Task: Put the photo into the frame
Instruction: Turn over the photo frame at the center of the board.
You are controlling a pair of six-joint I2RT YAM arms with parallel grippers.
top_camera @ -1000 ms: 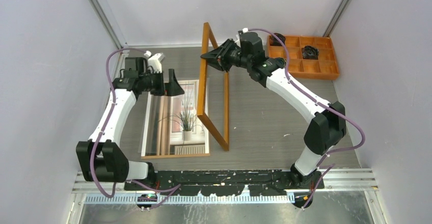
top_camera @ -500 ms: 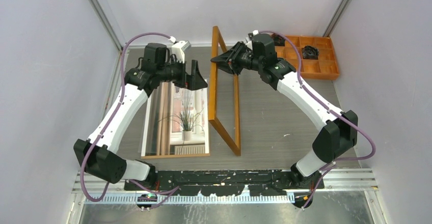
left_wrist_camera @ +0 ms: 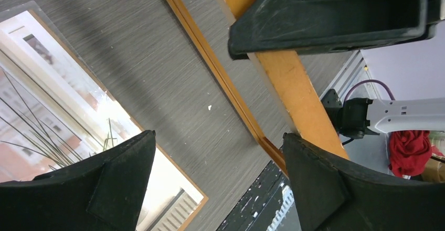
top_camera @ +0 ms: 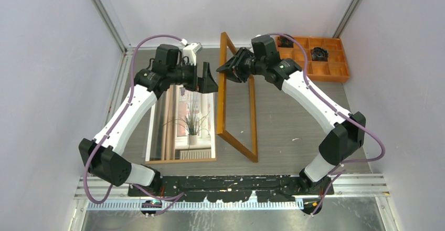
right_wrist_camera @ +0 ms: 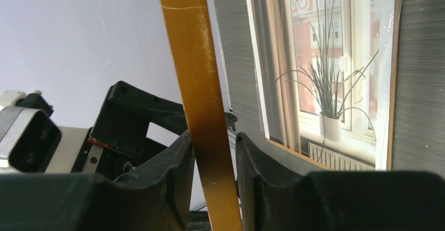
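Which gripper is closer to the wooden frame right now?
Right. The right gripper has its fingers on either side of the raised rail of the frame. The left gripper hangs open just beside that rail, above the far end of the photo.

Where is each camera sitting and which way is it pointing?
Top external: above and behind the bases, looking down at the table; shows left arm, right arm, the frame tilted up, the photo flat.
Left wrist: on the left arm, looking down between the open left fingers.
Right wrist: on the right arm, looking along the right fingers flanking the frame's rail.
Shared: all three show frame and photo.
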